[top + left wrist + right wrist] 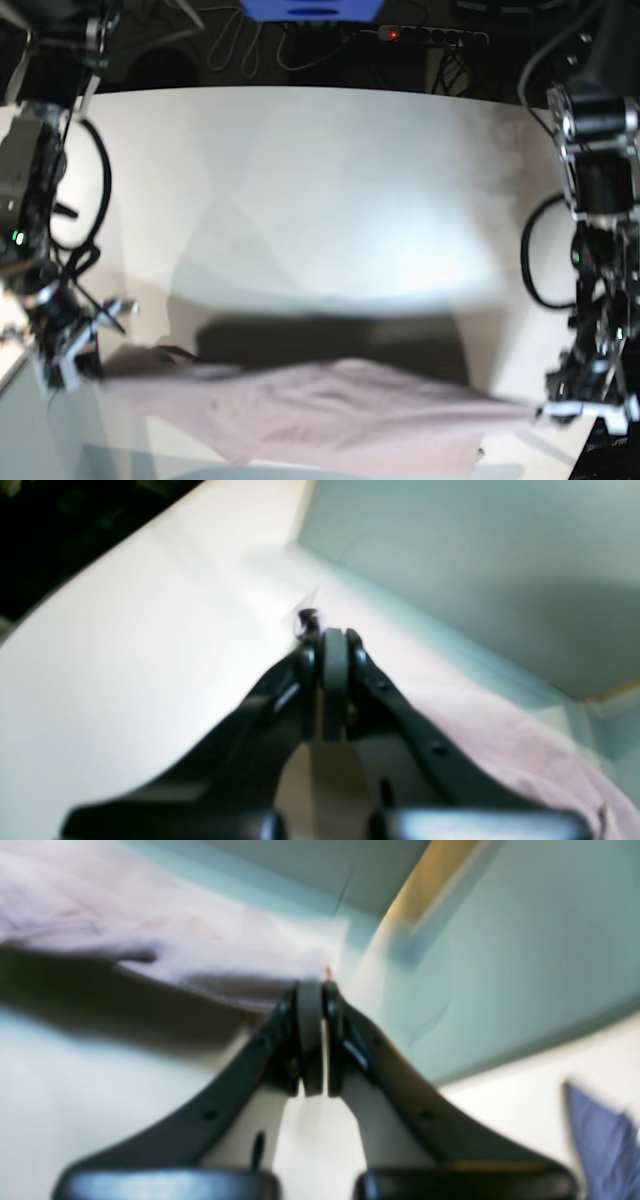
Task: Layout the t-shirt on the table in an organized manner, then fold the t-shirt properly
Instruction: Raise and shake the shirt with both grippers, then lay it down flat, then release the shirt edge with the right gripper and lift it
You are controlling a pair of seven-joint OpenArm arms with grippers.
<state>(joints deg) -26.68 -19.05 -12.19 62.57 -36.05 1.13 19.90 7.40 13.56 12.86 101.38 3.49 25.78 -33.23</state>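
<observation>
T-shirt [330,420] stretched lengthwise — left to right, above table [330,200]

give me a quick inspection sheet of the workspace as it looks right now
surface: white table, bare across the far half, broad shadow under the shirt.
job's things: pink t-shirt stretched sideways between the two arms, apparently lifted above the table near its front edge, body sagging in the middle, not yet laid flat.
clutter: blue cloth at the edge of the right wrist view; nothing else seen on the table.
grippers: left gripper shut on one end of the t-shirt; right gripper shut on the other end.
cables: black cables looped along both arms; a power strip with cords behind the table.
surroundings: dark floor behind, blue box at the far edge.
</observation>
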